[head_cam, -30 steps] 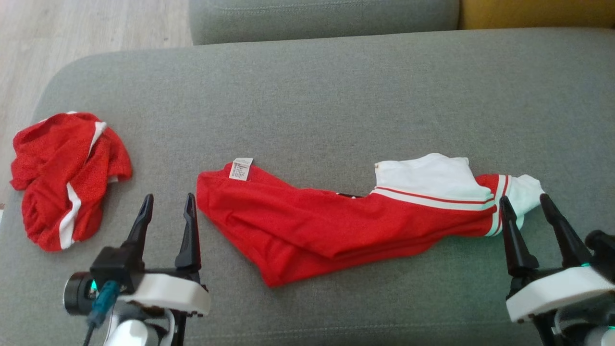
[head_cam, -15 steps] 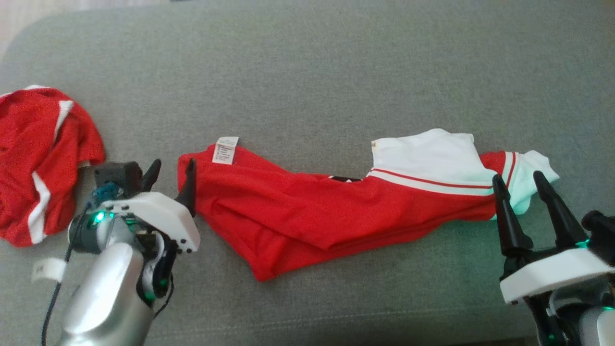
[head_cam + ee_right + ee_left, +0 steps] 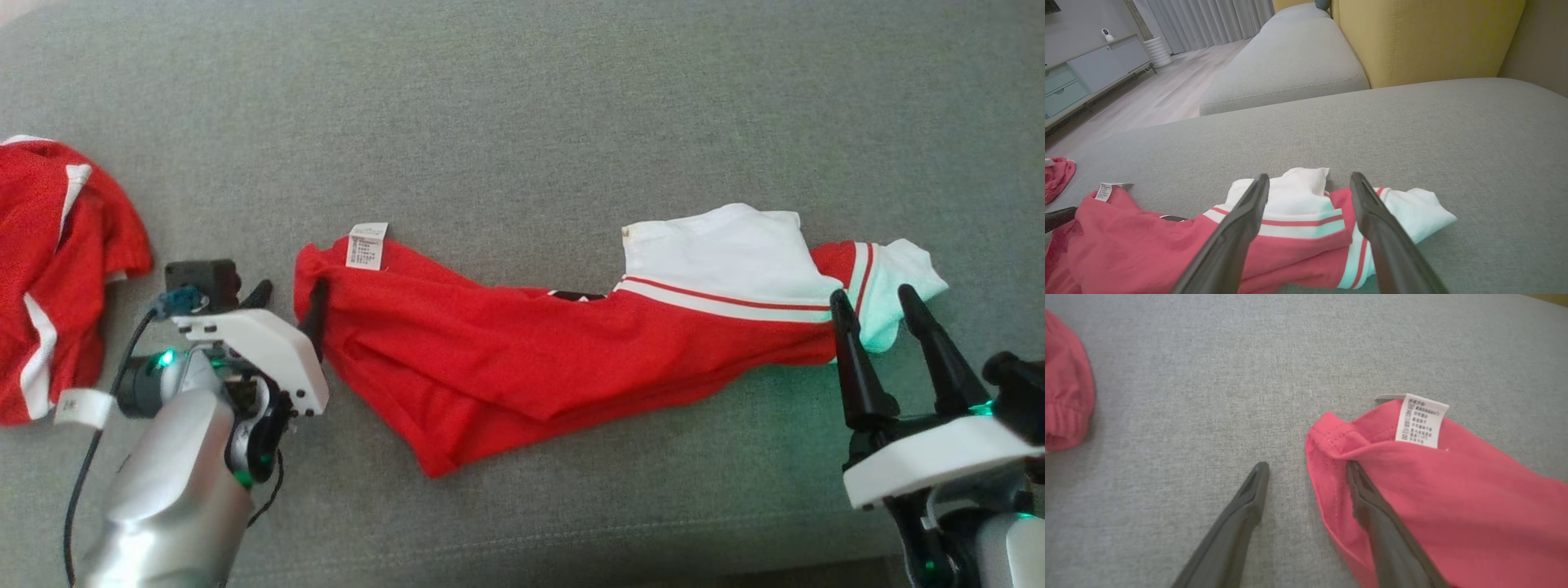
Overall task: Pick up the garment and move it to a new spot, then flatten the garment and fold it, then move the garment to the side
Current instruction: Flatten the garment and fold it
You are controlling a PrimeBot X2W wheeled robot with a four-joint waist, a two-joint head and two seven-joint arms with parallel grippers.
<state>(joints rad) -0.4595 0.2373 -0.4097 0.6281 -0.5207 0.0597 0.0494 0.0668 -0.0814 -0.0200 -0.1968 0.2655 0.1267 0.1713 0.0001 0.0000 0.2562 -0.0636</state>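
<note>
A red garment with white sleeves and a white care label lies stretched left to right across the grey cushion. My left gripper is open at its left end: one finger rests over the red hem, the other on bare cushion. In the left wrist view the hem corner sits between my fingers. My right gripper is open at the garment's right end, fingers pointing at the white sleeve. The right wrist view shows the striped sleeve between those fingers.
A second red and white garment lies crumpled at the cushion's left edge. Another grey cushion and a yellow backrest lie beyond, with wooden floor to the left.
The camera has tilted down. My left gripper has moved forward and right, reaching the garment's left hem. The right gripper has held its place at the sleeve.
</note>
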